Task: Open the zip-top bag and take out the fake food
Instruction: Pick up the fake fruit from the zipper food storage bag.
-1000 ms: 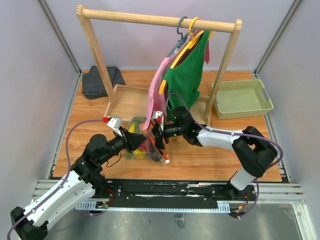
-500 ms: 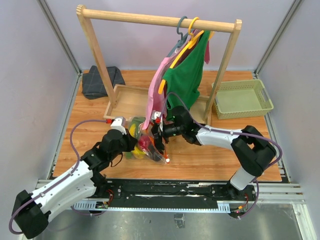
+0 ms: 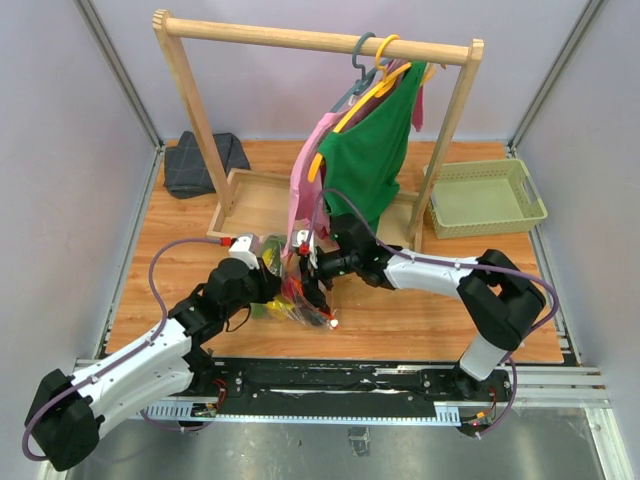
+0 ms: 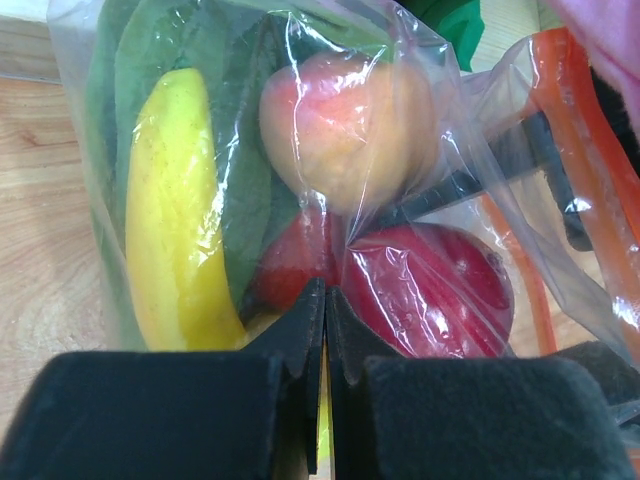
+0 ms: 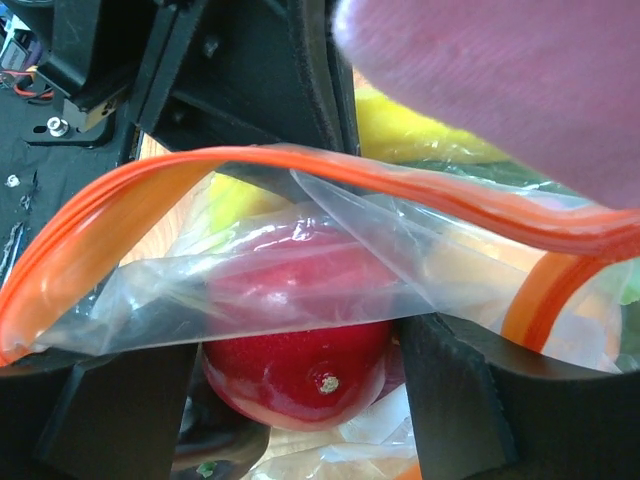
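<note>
Now the left gripper (image 4: 325, 290) is seen closed, a fold of the bag (image 4: 440, 200) apparently pinched at its tips, with the banana (image 4: 175, 200) and peach (image 4: 345, 125) packed just beyond. The right gripper (image 5: 295, 345) is open, a red fruit (image 5: 300, 375) between its jaws, film draped across it and the zip strip (image 5: 200, 170) arched just above. If those jaws are closed now, film may be caught with the fruit and the bag dragged from the left pinch.

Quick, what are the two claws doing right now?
Left gripper: closed, apparently pinching the bag plastic.
Right gripper: open wide, a red fruit between the jaws.
</note>
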Motion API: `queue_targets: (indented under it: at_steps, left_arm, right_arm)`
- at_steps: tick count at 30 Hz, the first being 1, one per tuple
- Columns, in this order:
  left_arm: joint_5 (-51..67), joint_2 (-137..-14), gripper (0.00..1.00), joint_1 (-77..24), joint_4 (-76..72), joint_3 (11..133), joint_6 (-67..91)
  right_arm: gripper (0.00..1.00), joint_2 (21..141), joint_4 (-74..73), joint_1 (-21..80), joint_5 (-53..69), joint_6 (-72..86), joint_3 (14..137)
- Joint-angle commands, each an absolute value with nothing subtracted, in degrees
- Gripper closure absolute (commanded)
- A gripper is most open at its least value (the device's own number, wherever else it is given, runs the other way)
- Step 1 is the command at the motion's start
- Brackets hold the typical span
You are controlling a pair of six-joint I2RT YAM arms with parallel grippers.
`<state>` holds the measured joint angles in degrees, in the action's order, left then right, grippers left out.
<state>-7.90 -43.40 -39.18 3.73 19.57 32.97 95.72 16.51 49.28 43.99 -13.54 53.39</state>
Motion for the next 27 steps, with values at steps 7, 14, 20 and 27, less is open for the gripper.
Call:
queue_targets:
  at_steps: [7,14,20,27]
  left_arm:
    - [-11.5,-37.9,0.85,-39.1,4.8,19.1,33.2]
    - [-12.5,-33.1,0.76,-39.1,5.6,19.1,33.9]
    - [-11.3,-29.1,0.76,-39.1,5.3,18.6,34.2]
    - [-10.5,-27.1,0.76,-39.1,4.4,17.8,34.3]
  right_arm:
    - [0.61,91.6,10.4,46.8,45.5,-16.8,54.8]
    - [0.73,87.1,12.2,43.1,52.3,-13.2,52.8]
    - [0.75,86.0,5.2,41.2,53.7,-16.1,52.9]
    - [0.77,83.7,-1.6,38.8,55.2,-20.2,52.1]
